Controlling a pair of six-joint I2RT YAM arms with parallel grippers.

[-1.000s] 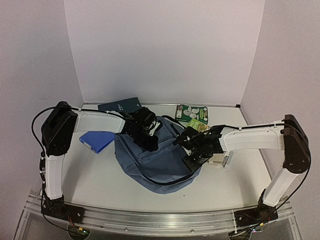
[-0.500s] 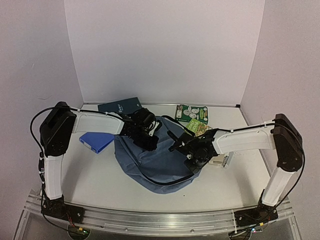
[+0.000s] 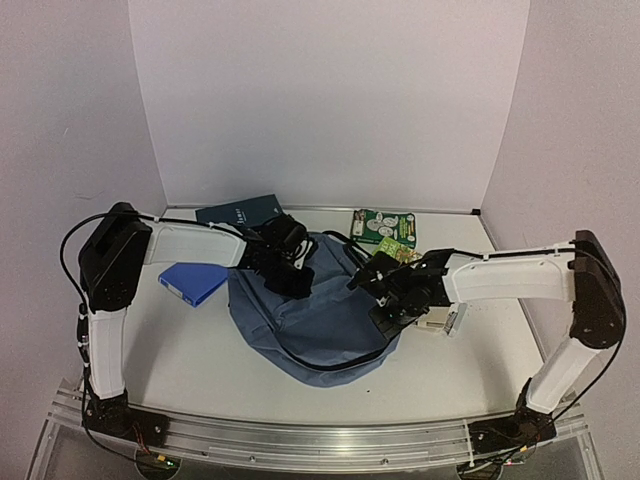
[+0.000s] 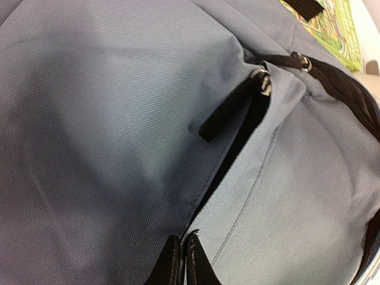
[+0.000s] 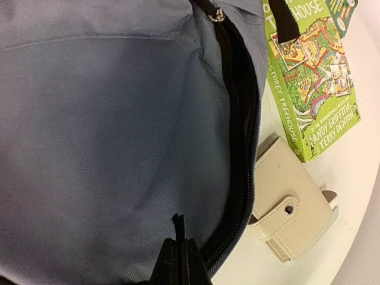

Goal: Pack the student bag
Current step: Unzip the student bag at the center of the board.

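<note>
The left gripper point(image 4: 181, 261) and right gripper point(image 5: 180, 258) are closed together on the backpack point(image 3: 320, 325); pinched fabric cannot be confirmed.

The backpack point(image 4: 119, 119) was matt woven cloth with shiny metal zipper pulls point(image 4: 261, 80). The wallet point(image 5: 291, 208) looked like smooth cream leather; the book point(image 5: 309, 89) had a glossy paper cover.

The student bag point(image 3: 312, 325) blocks the table's point(image 3: 195, 355) middle, a green book point(image 3: 383, 226) the far-right corner; the near edge lies open.

Slate-blue student bag point(image 3: 310, 325) flat (zippers black)
</note>
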